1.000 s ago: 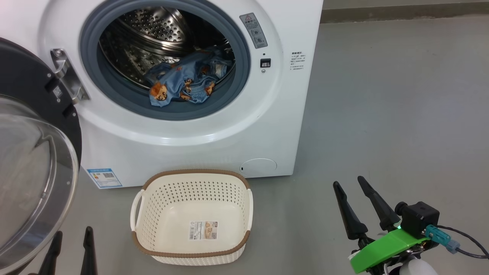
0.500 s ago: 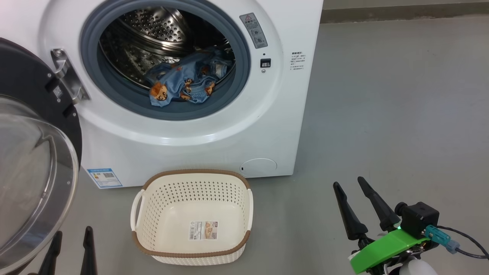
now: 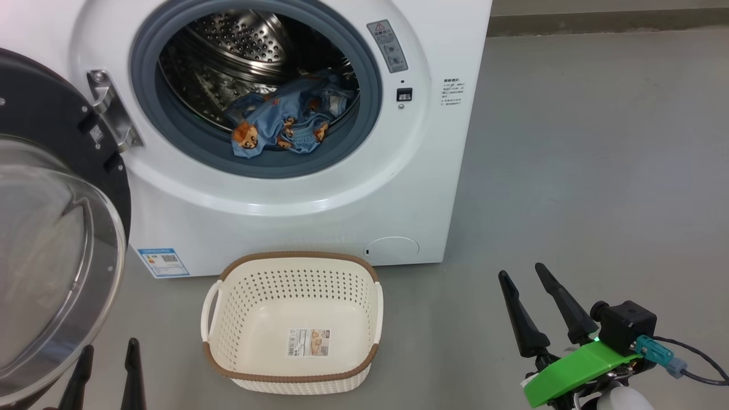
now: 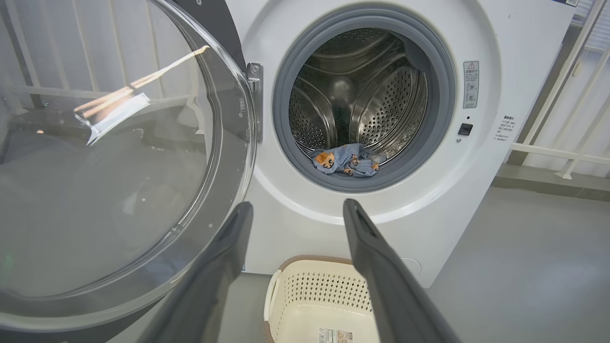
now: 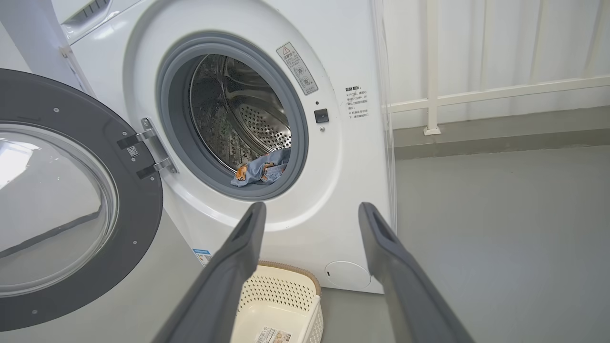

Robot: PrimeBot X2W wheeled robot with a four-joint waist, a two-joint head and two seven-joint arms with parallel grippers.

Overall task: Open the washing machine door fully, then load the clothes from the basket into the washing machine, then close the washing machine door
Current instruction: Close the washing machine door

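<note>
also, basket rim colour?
Brown, woven-look, around the cream basket; the head view shows it best.

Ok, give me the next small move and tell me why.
Probably swing the left gripper round to the outer side of the washing machine door to start pushing it shut. The clothes lie in the drum, the basket is empty, the door stands wide open on the robot's left, and that gripper is open, holding nothing.
</note>
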